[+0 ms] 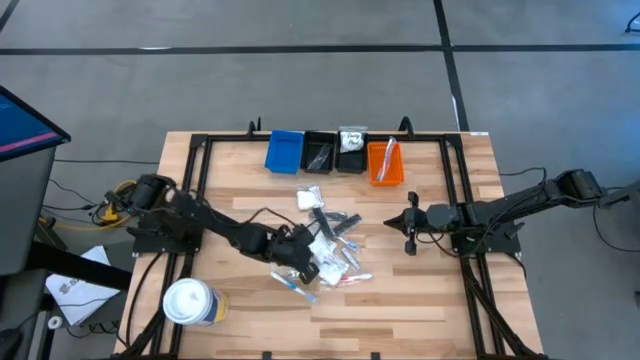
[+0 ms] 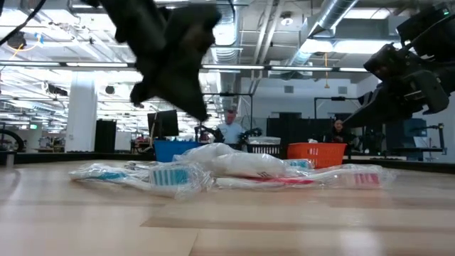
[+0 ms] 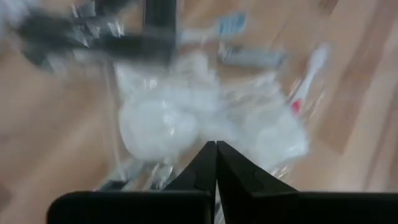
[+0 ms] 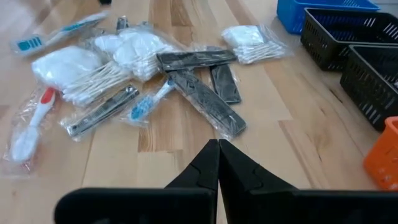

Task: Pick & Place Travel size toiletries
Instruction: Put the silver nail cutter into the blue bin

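Observation:
The travel size toiletries lie in a loose pile on the middle of the wooden table: white swab sachets, black combs, a red toothbrush and two blue ones, all in clear wrap. My left gripper hovers over the pile's left near part, slanting down, shut. Nothing shows between its fingers, and a white sachet lies just beyond them. In the low view it stands above the pile. My right gripper waits shut to the pile's right.
A row of small bins stands at the far edge: a blue one, two black ones and an orange one. A large white tub lies at the near left. Bare wood lies between the pile and the bins.

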Tool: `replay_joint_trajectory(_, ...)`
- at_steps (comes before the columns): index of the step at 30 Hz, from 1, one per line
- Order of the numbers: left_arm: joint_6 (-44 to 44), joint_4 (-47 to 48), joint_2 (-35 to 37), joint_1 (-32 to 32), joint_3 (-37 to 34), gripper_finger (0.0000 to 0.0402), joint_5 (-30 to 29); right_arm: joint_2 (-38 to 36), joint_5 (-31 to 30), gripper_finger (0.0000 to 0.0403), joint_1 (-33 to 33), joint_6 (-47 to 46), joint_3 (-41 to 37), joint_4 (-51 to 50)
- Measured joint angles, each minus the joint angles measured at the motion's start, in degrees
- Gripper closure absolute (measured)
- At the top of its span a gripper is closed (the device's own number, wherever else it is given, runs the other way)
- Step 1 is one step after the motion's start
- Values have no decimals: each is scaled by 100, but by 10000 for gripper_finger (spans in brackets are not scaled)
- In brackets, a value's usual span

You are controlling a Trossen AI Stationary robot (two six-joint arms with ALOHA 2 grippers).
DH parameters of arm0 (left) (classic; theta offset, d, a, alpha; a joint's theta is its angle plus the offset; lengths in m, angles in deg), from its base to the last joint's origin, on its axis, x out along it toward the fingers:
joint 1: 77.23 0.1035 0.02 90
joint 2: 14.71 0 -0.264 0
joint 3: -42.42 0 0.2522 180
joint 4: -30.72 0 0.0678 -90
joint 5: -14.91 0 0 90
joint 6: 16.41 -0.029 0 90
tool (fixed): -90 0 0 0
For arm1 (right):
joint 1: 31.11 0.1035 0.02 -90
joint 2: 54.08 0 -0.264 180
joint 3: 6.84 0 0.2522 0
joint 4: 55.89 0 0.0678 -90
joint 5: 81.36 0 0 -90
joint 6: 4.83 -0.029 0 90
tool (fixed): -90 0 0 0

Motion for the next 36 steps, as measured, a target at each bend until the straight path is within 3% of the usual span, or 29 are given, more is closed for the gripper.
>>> replay_joint_trajectory(10,-436,466,665,-312,4,399,-805,-848,2,403,280,89,18,-279)
replay_joint_trajectory(18,-286,1389,663,-207,4,399,-98,-1813,-346,403,793,-255,557,-2168)
replay_joint_trajectory(28,-509,968,659,-233,4,393,400,-2110,-487,403,1264,-147,564,-2166)
replay_joint_trajectory(33,-996,273,603,-107,4,367,419,-2095,-487,403,1451,-13,566,-1904)
replay_joint_trajectory(36,-1300,405,593,65,0,348,414,-2093,-487,403,1517,-2,566,-1885)
